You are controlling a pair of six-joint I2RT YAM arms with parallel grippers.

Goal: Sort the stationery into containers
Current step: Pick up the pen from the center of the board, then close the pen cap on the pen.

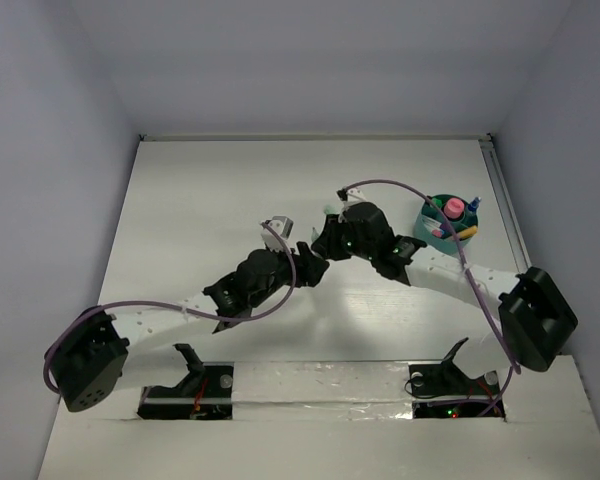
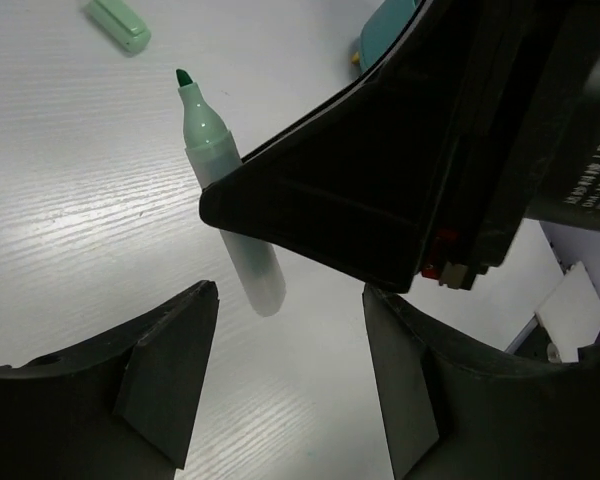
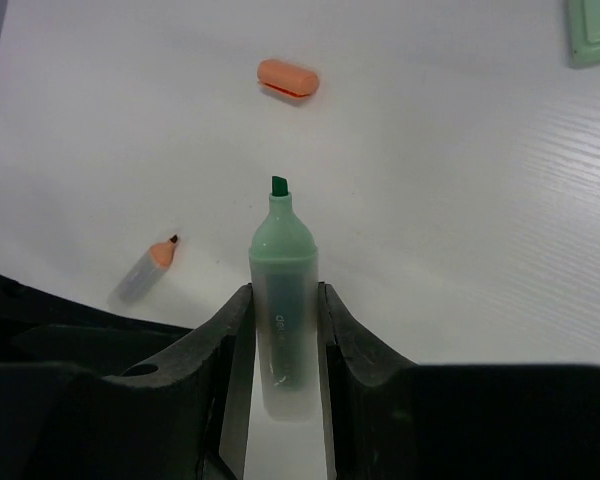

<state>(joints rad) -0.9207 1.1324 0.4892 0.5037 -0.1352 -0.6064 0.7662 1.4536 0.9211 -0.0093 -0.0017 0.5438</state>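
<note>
My right gripper (image 3: 283, 290) is shut on an uncapped pale-green marker (image 3: 282, 300), whose dark green tip points away from the wrist, well above the white table. In the left wrist view the same marker (image 2: 225, 190) sticks out from under the right gripper's black body (image 2: 400, 170). My left gripper (image 2: 290, 290) stands open close behind the marker's rear end, with nothing between its fingers. The two grippers meet at mid-table (image 1: 322, 250). The round teal tub (image 1: 448, 222), holding several pens and markers, stands at the back right.
An orange cap (image 3: 288, 78) and an uncapped orange marker (image 3: 148, 268) lie on the table beyond the right gripper. A pale-green cap (image 2: 120, 22) lies past the held marker's tip. A wall edges the table on each side.
</note>
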